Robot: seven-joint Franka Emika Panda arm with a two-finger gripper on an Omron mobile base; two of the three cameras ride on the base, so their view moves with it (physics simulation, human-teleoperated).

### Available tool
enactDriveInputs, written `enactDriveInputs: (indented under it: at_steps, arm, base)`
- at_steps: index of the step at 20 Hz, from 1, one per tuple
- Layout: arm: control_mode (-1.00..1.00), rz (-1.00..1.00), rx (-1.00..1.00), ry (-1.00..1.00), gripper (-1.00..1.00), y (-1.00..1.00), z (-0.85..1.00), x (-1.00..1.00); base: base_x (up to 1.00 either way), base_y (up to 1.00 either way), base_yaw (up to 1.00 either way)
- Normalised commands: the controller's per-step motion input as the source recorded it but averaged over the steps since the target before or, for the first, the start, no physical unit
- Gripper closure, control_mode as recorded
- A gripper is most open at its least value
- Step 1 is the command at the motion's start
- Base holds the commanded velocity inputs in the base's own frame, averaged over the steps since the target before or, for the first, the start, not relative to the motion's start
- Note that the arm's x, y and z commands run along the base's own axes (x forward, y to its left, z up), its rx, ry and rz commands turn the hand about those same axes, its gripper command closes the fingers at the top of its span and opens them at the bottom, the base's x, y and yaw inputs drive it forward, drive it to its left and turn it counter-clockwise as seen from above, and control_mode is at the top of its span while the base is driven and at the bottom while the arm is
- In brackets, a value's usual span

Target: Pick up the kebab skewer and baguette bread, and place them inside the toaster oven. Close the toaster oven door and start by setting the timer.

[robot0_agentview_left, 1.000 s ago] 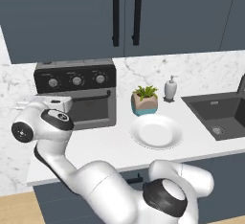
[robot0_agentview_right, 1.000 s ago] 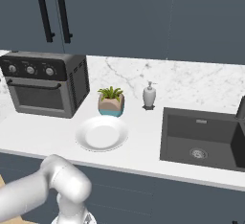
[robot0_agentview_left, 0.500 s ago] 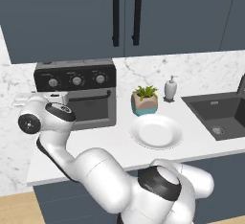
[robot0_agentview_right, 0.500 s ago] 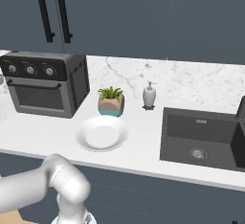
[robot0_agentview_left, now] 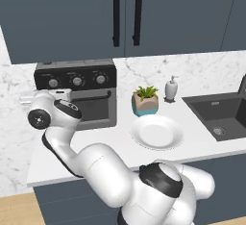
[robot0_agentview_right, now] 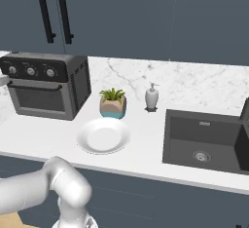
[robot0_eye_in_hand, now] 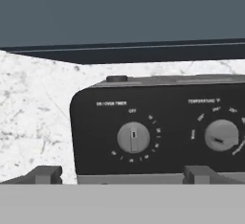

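Change: over the last second the arm has swung its hand up and in toward the left end of the toaster oven; the base stayed put, counter things unmoved.
Claw: gripper released, jaws spread wide, holding nothing, tips level with the bottom of the control panel.
Timer knob: straight ahead between the tips, pointer at off.
Toaster oven door: shut.
Skewer, baguette: not on the white plate; inside the oven, I judge, though the glass hides them.
Meaning: the loading looks done; turning the timer remains.
Next: ease forward, pinch knob, rotate.
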Motion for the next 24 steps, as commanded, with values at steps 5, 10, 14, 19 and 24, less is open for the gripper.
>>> enactDriveInputs:
  at_steps: [5,10,14,19,24]
  arm:
    - [-1.00,0.00,0.00,0.00,-1.00,-0.05,0.00,0.26]
    - [-1.00,0.00,0.00,0.00,-1.00,0.00,-0.01,0.23]
    - [-1.00,0.00,0.00,0.00,-1.00,0.00,0.00,0.11]
    - [-1.00,0.00,0.00,0.00,-1.00,0.00,-0.02,0.21]
    - [-1.00,0.00,0.00,0.00,-1.00,0.00,-0.10,0.22]
  base:
    - [0.00,0.00,0.00]
    - [0.00,0.00,0.00]
    - [0.00,0.00,0.00]
    - [0.00,0.00,0.00]
    - [0.00,0.00,0.00]
